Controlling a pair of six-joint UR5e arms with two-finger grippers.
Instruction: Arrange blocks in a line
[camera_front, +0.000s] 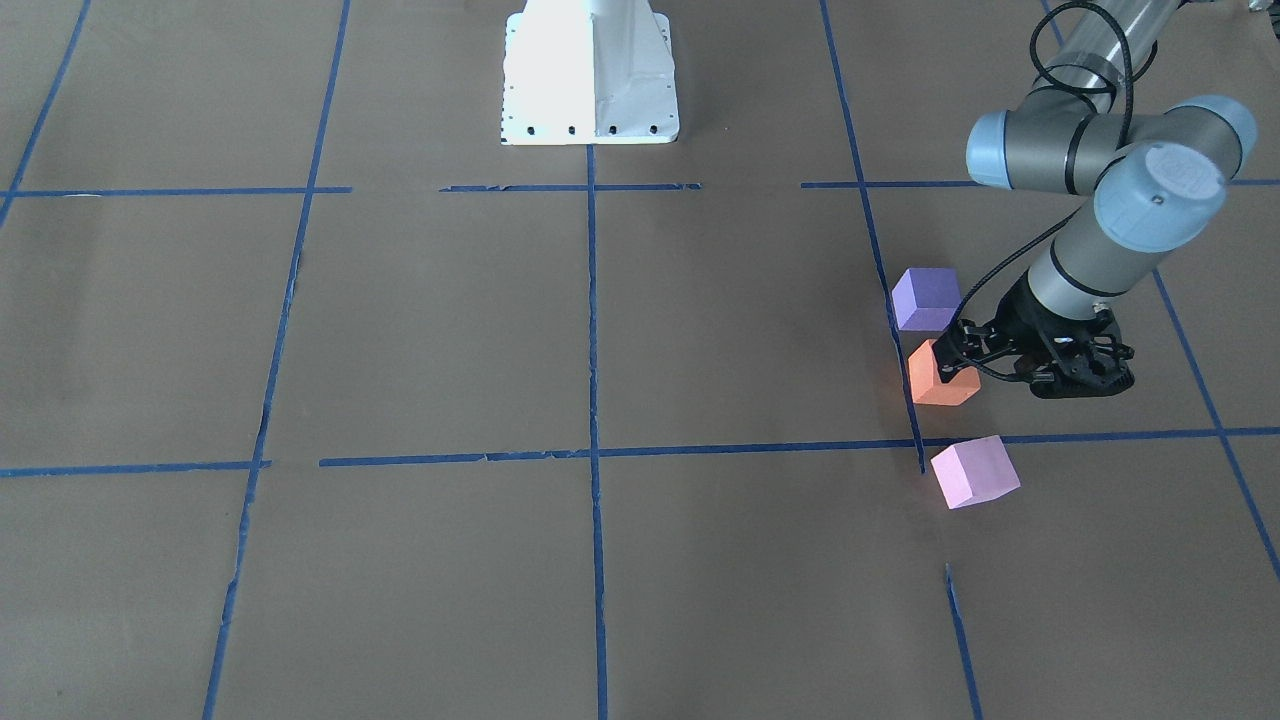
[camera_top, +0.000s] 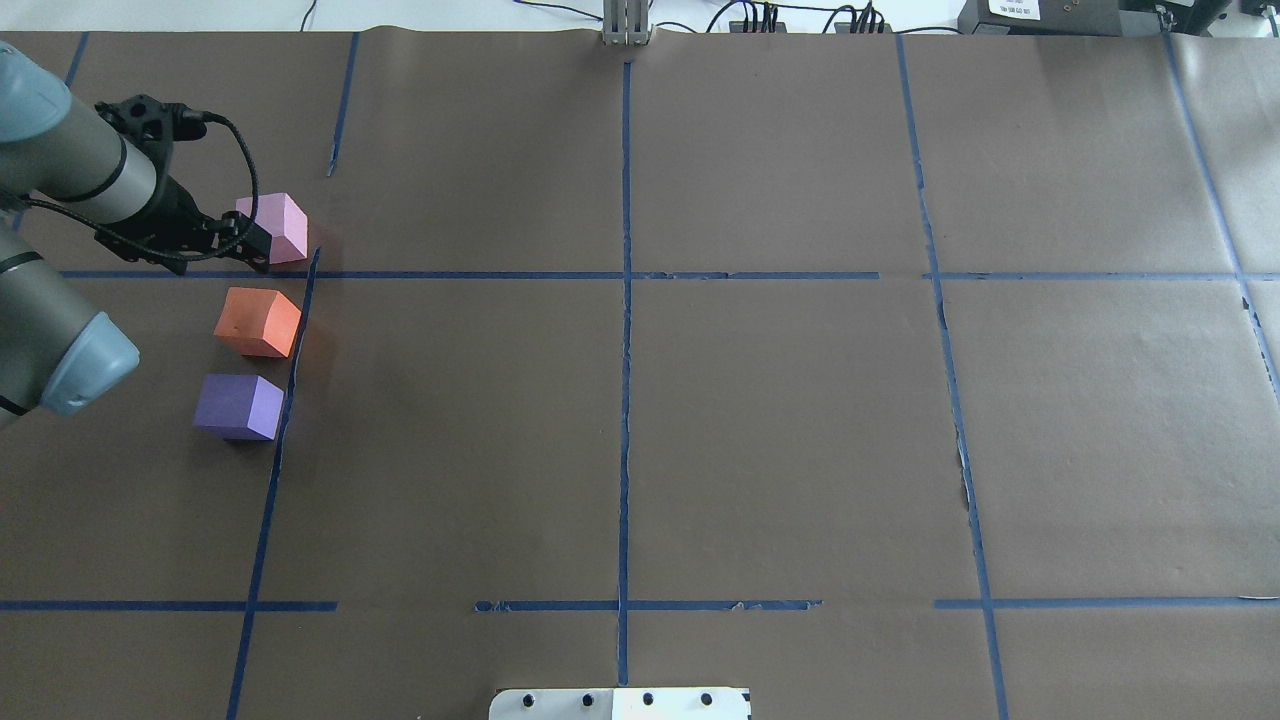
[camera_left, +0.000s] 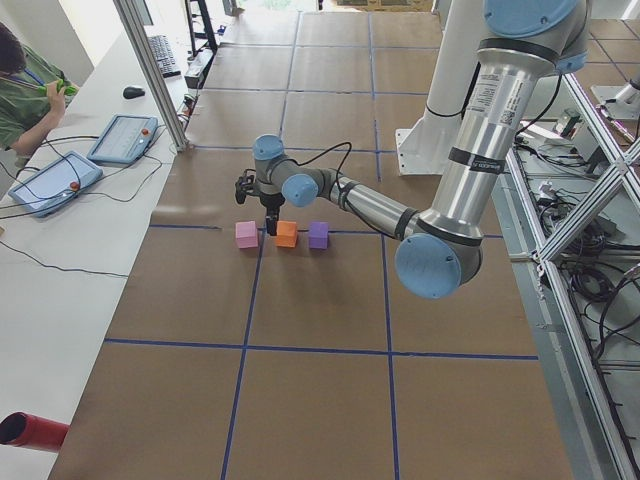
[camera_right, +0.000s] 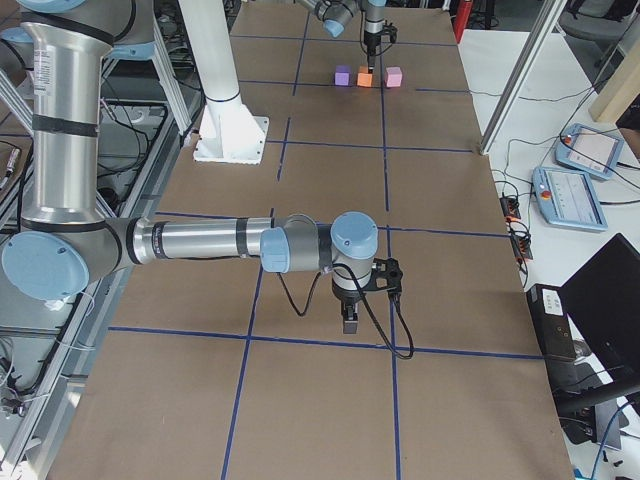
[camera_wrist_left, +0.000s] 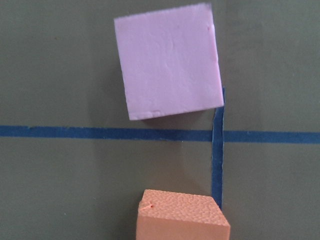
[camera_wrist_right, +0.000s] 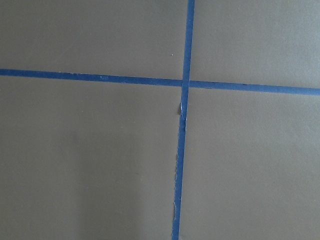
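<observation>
The left end effector (camera_front: 950, 360) hovers between the pink block (camera_wrist_left: 169, 60) and the orange block (camera_wrist_left: 182, 217); whether its fingers are spread cannot be told.

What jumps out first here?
A pink cube, an orange cube and a purple cube sit in a row beside a blue tape line at the robot's left end of the brown table. The left gripper hangs low between pink and orange, holding nothing.

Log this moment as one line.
left gripper over gap between orange block and pink block | purple block completes row | right gripper far off
</observation>
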